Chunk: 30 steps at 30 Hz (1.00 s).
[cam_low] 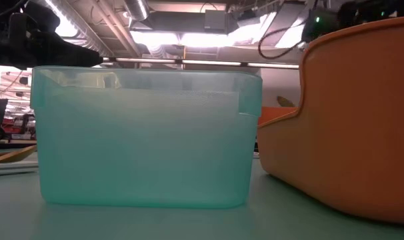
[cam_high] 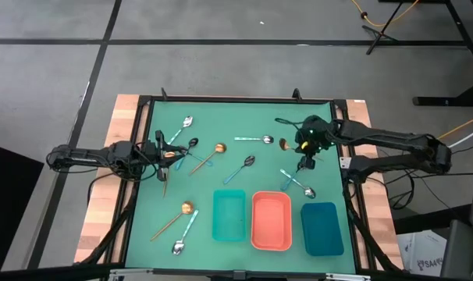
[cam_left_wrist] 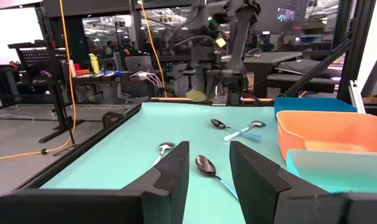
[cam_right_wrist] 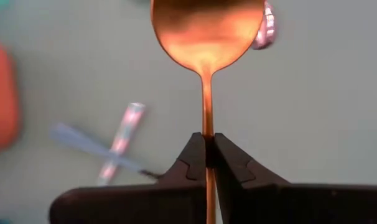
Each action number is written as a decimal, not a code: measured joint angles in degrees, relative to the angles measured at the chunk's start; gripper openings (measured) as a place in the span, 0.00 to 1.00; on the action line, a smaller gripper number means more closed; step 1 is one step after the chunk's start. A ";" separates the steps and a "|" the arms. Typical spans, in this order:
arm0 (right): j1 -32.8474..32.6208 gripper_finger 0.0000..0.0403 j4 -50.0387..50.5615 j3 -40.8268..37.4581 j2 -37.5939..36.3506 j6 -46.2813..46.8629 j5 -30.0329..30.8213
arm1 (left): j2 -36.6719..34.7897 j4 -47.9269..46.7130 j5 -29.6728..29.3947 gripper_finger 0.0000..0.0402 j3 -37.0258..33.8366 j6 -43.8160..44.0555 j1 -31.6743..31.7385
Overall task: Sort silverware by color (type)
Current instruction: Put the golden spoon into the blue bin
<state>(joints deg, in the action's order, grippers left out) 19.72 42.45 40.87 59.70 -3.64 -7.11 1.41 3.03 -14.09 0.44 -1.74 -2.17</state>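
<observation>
One copper spoon [cam_right_wrist: 206, 37] hung above the mat at the high view's upper right, its thin handle pinched by the right gripper [cam_right_wrist: 206, 155], where it could swivel or slip free; the left gripper [cam_left_wrist: 208, 180] waited, fingers spread.

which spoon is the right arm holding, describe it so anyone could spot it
Find the green mat, then its right side above the dark blue tray. There the right gripper pinches a copper spoon by its thin handle, lifted off the mat. Unlike the crossed teal-handled spoons lying below, its bowl is gold-copper.
</observation>
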 joint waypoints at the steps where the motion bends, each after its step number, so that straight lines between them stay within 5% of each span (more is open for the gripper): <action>1: -1.65 0.00 1.19 1.13 0.00 1.55 0.06 | 0.01 0.00 0.00 0.27 0.00 0.01 0.00; 14: -23.06 0.00 11.53 16.49 0.02 26.90 5.61 | 0.01 0.01 0.00 0.27 0.01 0.01 0.01; 30: -46.74 0.00 14.47 17.87 0.04 65.34 5.03 | 0.00 -0.01 0.00 0.27 0.01 0.00 0.00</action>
<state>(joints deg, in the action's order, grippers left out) -27.03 56.92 58.74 59.75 61.71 -2.08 1.41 3.03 -14.09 0.45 -1.74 -2.17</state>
